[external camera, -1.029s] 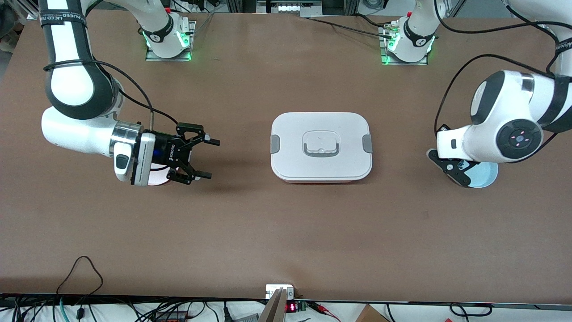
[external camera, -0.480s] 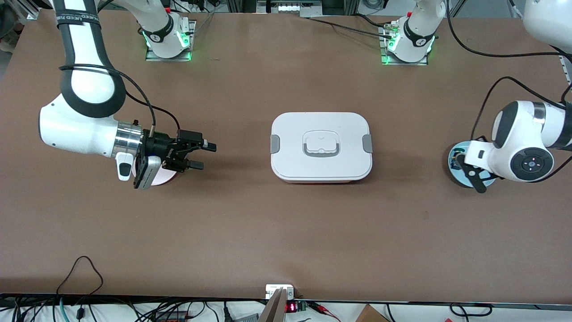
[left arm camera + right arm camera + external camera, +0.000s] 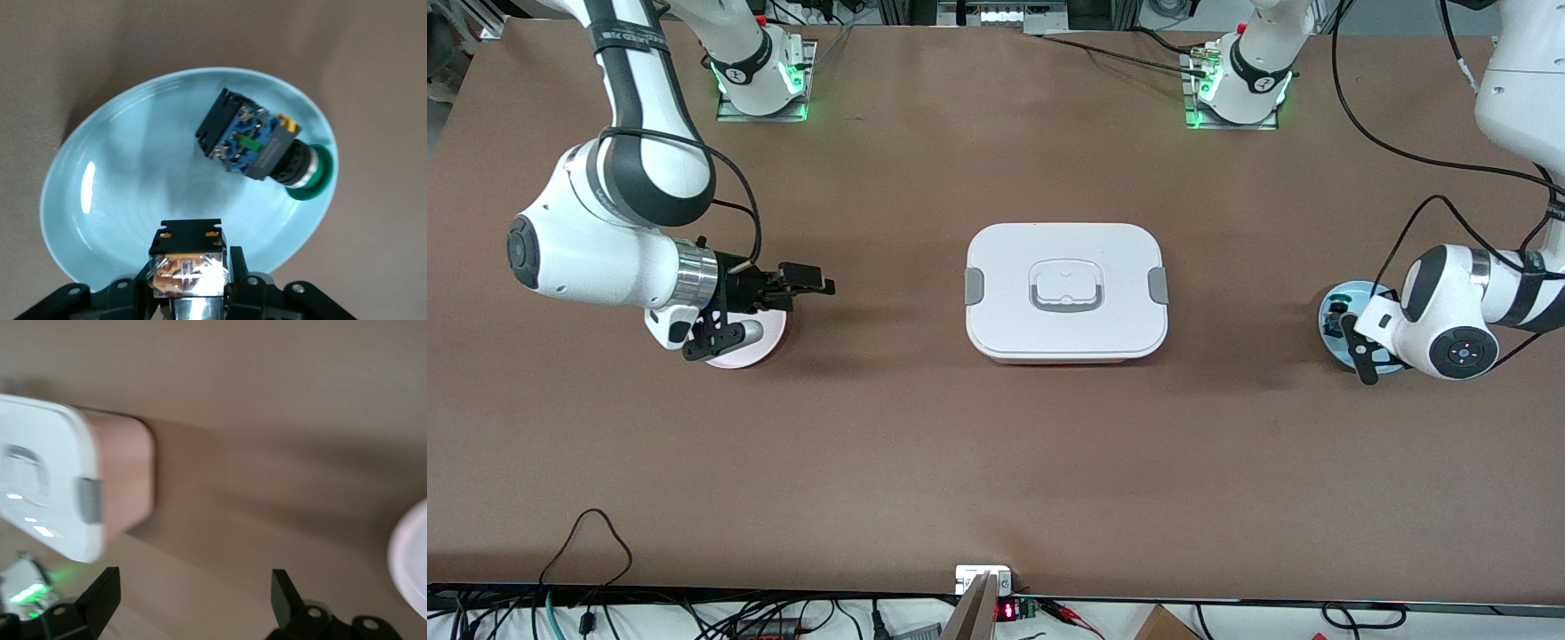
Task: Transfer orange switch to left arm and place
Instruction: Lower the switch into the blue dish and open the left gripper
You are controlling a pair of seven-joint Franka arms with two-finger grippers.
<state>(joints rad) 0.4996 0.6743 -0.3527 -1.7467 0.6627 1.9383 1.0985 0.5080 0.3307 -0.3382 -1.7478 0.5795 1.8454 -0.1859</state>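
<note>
My left gripper (image 3: 189, 283) is shut on the orange switch (image 3: 189, 257). Only the switch's black body and tan base show; its cap is hidden between the fingers. The gripper (image 3: 1358, 345) hangs just over the light blue plate (image 3: 1332, 300) at the left arm's end of the table. The white box (image 3: 1065, 289) with grey latches stands mid-table. My right gripper (image 3: 807, 280) is open and empty, turned on its side over the table beside a pink plate (image 3: 758, 342), pointing toward the box (image 3: 40, 480). Nothing lies between its fingers (image 3: 100, 590).
A blue-and-black component with a green cap (image 3: 257, 143) lies on its side on the blue plate (image 3: 133, 167). The pink plate's rim (image 3: 410, 560) shows in the right wrist view. Cables lie along the table edge nearest the front camera.
The right wrist has rolled, turning its gripper on edge and drawing it slightly away from the box. The left arm has come down to just over the blue plate.
</note>
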